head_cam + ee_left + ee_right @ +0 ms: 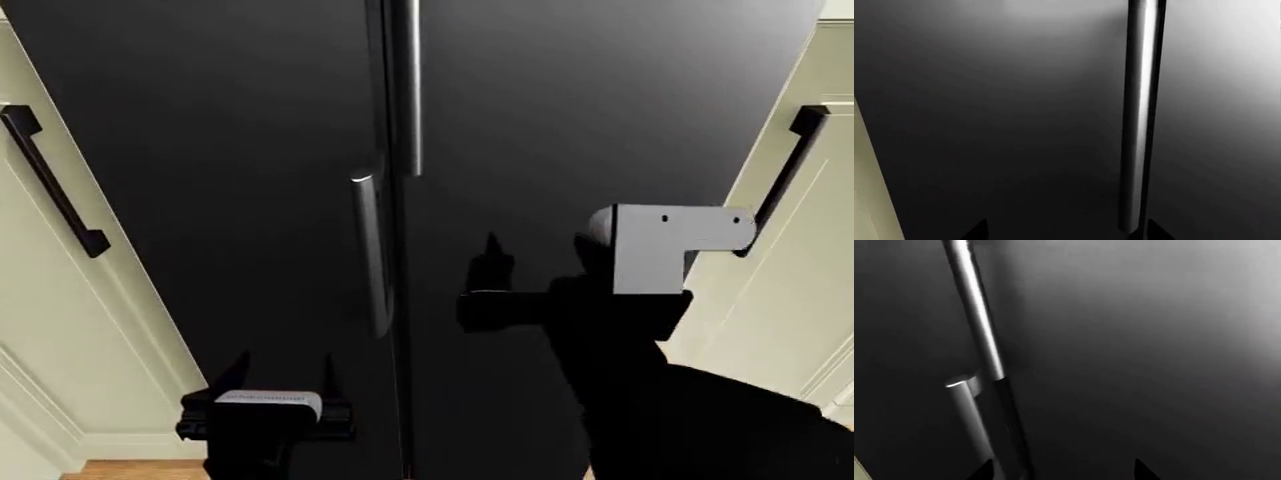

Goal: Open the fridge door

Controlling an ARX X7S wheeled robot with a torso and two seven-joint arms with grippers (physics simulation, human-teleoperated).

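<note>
Two glossy black doors fill the middle of the head view, both shut and meeting at a thin vertical seam. The fridge door (pixel 601 130), the wider of the two, takes up the right side, and its slim silver handle (pixel 414 90) runs down just beside the seam from the top of the view. The narrower black door (pixel 200 200) stands to the left, with its own silver handle (pixel 366 250) set lower and close against the same seam, so the two bars overlap a little in height. Cream cabinet doors flank the pair: the left cabinet door (pixel 40 330) carries a black handle (pixel 54 180), and the right cabinet door (pixel 787 320) has another black handle (pixel 787 160). A strip of wooden floor (pixel 127 470) shows at the bottom left. The left gripper (pixel 287 370) is low in front of the narrower door, its fingers (pixel 243 365) spread wide and holding nothing, apart from the door face. The right gripper (pixel 487 275) is raised in front of the fridge door, right of the seam and below the end of its handle; its dark fingers (pixel 491 255) merge with the black panel, though the right wrist view shows two tips well apart with bare door between them.
</note>
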